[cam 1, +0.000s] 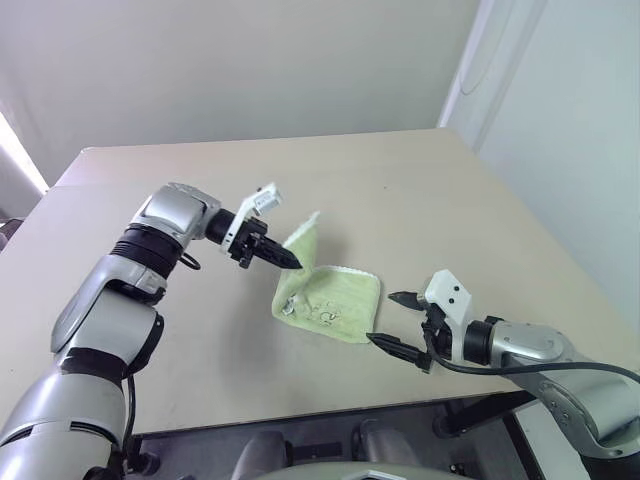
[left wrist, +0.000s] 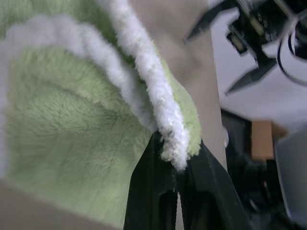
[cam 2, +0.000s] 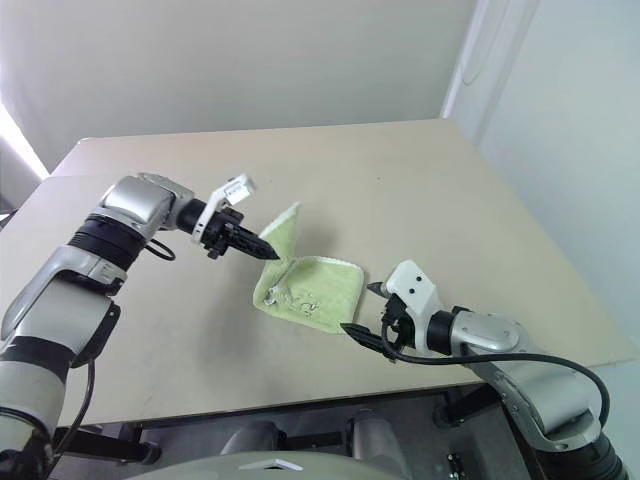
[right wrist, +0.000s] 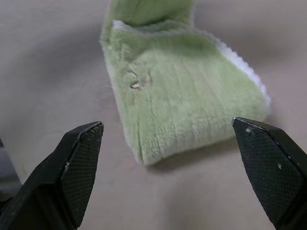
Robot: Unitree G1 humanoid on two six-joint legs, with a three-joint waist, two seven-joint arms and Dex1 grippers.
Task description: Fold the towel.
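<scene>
The pale green towel point(cam 1: 335, 300) lies on the beige table point(cam 1: 450, 190), partly doubled over, with black marks and a small white tag on its near-left part. My left gripper point(cam 1: 291, 262) is shut on the towel's white-stitched edge point(left wrist: 163, 115) and holds that flap up above the rest of the cloth. My right gripper point(cam 1: 383, 318) stands open just off the towel's near-right corner, fingers apart and nothing between them. In the right wrist view the towel point(right wrist: 182, 96) lies just beyond the spread fingertips point(right wrist: 84, 143).
The table's front edge point(cam 1: 330, 410) runs on the near side of my right gripper. Bare tabletop stretches to the far side and both sides of the towel. A white wall panel point(cam 1: 560, 120) stands past the table's right edge.
</scene>
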